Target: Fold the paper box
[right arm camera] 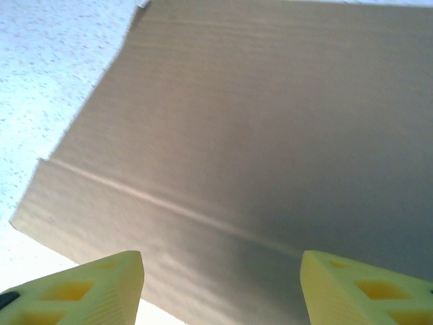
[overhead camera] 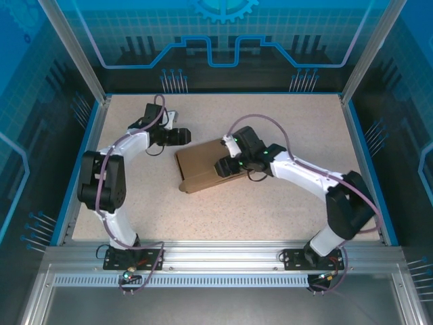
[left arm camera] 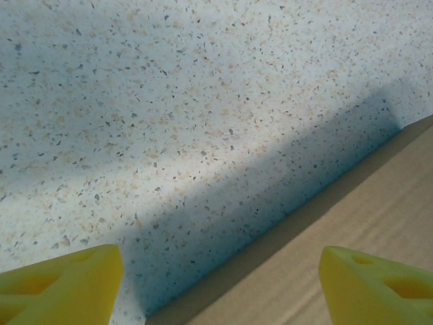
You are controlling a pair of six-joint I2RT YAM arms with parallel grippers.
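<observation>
Top external: paper box (overhead camera: 199,169) lies flat mid-surface (overhead camera: 270,217) and looks light, stiff, easily creased. Left hand (left arm camera: 220,271) at its 11 o'clock edge and right hand (right arm camera: 222,284) over its 3 o'clock side both gape empty. Best pinched by an edge, I'd judge.

The flat brown corrugated cardboard box (overhead camera: 203,166) at the centre of the frame is an even tan and finely ribbed, with one paler crease line in the right wrist view. The speckled stone-look tabletop (overhead camera: 298,122) is cream with dark and orange flecks, edged in blue. The jointed left arm (overhead camera: 115,169) and right arm (overhead camera: 304,172) are white with black joints and mauve cables. The left gripper (left arm camera: 220,288) and right gripper (right arm camera: 220,288) have bright yellow fingertips (left arm camera: 61,284). The glossy enclosure walls (overhead camera: 216,40) are blue with cyan circuit lines.
</observation>
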